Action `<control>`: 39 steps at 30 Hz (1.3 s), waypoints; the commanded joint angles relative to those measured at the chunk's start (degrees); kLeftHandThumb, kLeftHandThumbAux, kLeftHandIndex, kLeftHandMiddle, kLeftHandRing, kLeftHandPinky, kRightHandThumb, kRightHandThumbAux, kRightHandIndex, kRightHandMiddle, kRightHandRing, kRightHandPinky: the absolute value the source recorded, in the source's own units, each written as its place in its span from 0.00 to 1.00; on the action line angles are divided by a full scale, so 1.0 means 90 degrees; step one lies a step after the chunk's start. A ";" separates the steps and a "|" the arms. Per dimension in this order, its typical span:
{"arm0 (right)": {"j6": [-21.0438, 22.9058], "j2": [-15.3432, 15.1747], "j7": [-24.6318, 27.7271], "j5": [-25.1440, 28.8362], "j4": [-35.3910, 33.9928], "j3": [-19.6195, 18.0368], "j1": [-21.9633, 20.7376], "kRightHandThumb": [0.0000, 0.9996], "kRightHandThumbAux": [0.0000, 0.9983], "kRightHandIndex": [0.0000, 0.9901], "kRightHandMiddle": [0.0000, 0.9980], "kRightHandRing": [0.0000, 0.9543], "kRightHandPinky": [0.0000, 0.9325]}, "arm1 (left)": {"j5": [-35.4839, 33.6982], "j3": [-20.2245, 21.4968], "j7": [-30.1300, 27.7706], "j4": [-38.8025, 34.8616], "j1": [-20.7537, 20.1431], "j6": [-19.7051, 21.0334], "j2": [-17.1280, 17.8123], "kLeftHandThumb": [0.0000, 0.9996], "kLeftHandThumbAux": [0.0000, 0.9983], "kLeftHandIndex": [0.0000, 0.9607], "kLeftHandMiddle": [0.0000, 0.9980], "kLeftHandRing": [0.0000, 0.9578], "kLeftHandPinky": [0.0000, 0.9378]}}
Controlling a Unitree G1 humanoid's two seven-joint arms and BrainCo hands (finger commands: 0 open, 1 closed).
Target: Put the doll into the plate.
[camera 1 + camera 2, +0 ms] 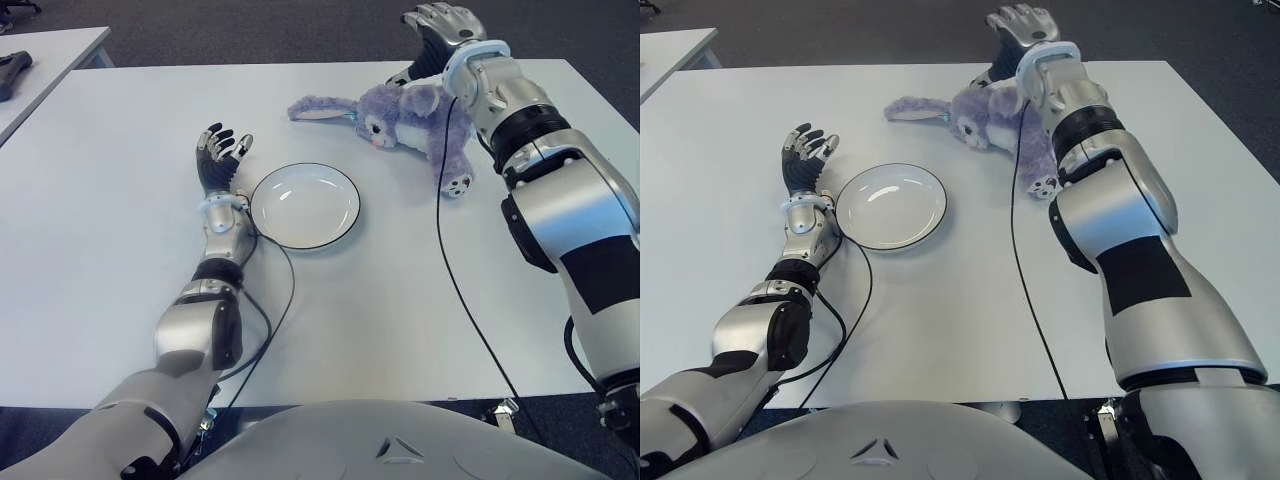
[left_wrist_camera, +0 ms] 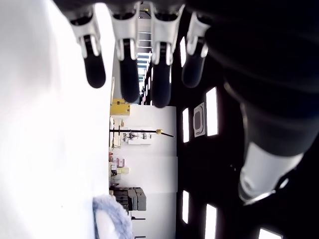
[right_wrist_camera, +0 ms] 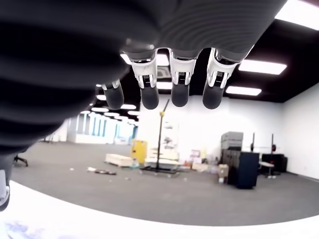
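Left hand [image 1: 220, 152] lies nearest on the white table [image 1: 110, 250], its forearm stretched forward along the tabletop and ending just left of the plate [image 1: 305, 206]. Its fingers [image 2: 128, 74] are spread and extended, palm turned sideways, and nothing sits in them; the left wrist view shows four dark-tipped fingers held straight out with open space past them. A black cable [image 1: 275, 310] loops from that forearm across the table toward the robot's body.

Beside that hand, the plate is a round white dish with a dark rim, sitting flat on the table with nothing in it.

Farther back and to the right lies the doll [image 1: 400, 118], a purple plush rabbit on its side on the table. Its long ears trail out to the left, and one foot with a pale sole points toward the near right. It is apart from the plate, beyond its far right edge.

Right hand [image 1: 440, 25] shows past the doll, at the far edge of the table, with the silver forearm crossing over the doll's back end. Its fingers [image 3: 179, 84] point straight out and uncurled in the right wrist view, with only the room beyond them, so the hand holds nothing. A second black cable [image 1: 450, 270] runs down from this arm across the table toward the near edge.
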 commanded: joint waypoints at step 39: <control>0.0017 0.0476 0.0484 0.0186 0.0075 -0.0051 0.0816 0.09 0.46 0.00 0.00 0.00 0.02 | -0.0089 0.0086 0.0170 0.1129 0.2132 -0.0092 -0.0531 0.00 0.72 0.23 0.30 0.29 0.23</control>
